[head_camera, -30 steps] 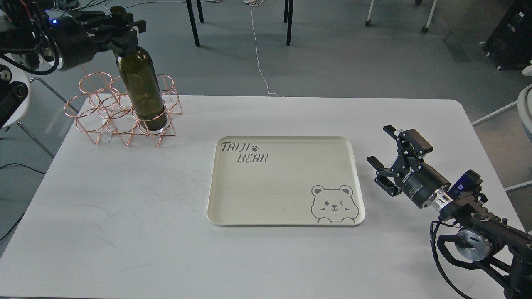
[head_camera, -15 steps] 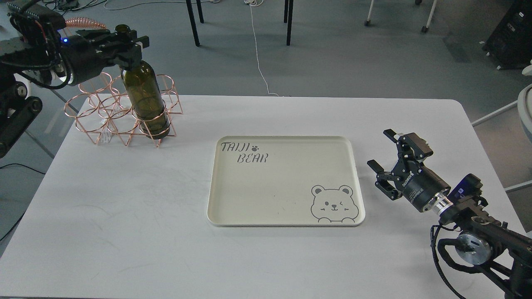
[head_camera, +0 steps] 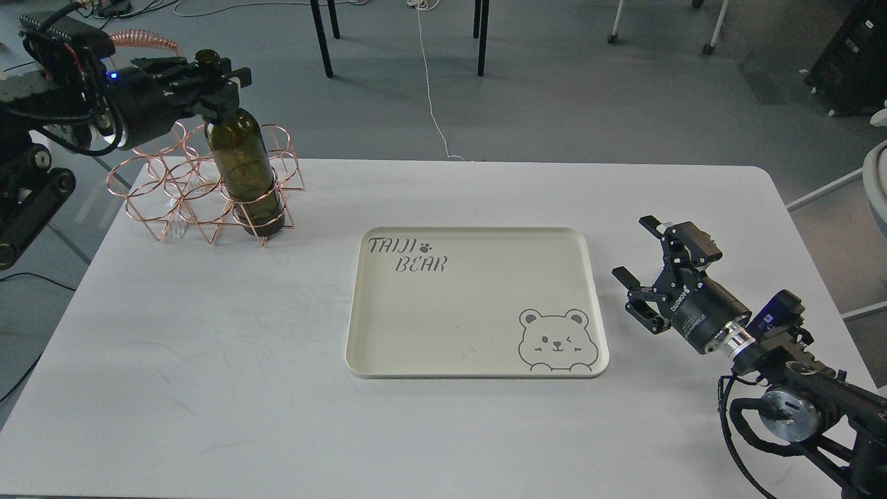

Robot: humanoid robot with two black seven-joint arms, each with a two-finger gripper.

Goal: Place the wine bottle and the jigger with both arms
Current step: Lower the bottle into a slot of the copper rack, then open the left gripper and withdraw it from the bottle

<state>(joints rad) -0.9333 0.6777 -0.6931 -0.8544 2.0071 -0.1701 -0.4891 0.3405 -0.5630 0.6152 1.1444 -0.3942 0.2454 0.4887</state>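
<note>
The wine bottle (head_camera: 244, 173), dark olive green, stands upright in the front right ring of a copper wire rack (head_camera: 163, 194) at the table's far left. My left gripper (head_camera: 211, 73) comes in from the left and is opening around the bottle's neck just under the mouth. My right gripper (head_camera: 634, 247) is open and empty, just above the table to the right of the cream tray (head_camera: 471, 312). The tray is empty. The jigger is not in view.
The white table (head_camera: 208, 360) carries the rack at the far left and the tray printed with "TAIJI BEAR" in the middle. Chair legs and a cable lie on the floor beyond the far edge.
My left gripper has come down with the bottle, and the bottle now sits lower in the rack ring. My right gripper has drawn back slightly and stays open.
</note>
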